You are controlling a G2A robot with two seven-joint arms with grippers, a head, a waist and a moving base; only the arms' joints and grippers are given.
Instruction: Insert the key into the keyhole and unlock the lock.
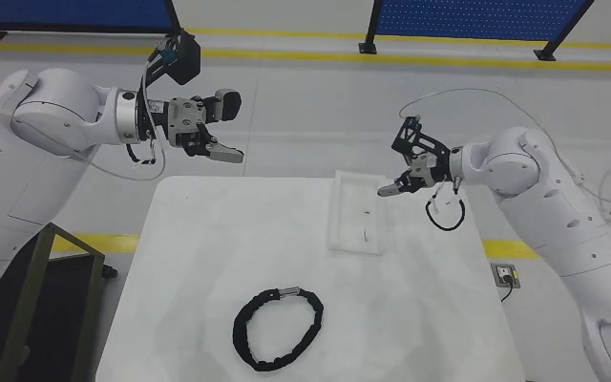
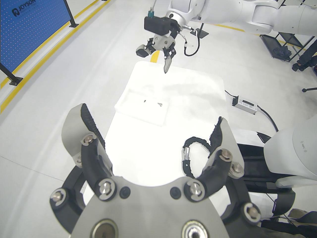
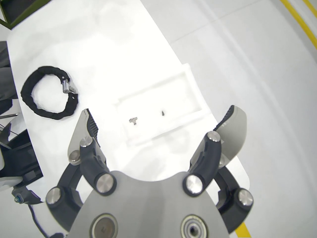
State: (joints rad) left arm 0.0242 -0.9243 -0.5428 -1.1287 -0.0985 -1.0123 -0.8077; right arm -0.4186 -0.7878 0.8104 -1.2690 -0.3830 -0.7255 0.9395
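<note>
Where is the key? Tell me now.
In the top view, the key lies in the white tray toward the table's far right, beyond the lock.

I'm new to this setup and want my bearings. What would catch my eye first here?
A black ring-shaped chain lock lies on the white table, toward its near edge. A small key lies in a shallow white tray farther back. The left gripper and right gripper hang open at opposite sides of the table, holding nothing.
</note>
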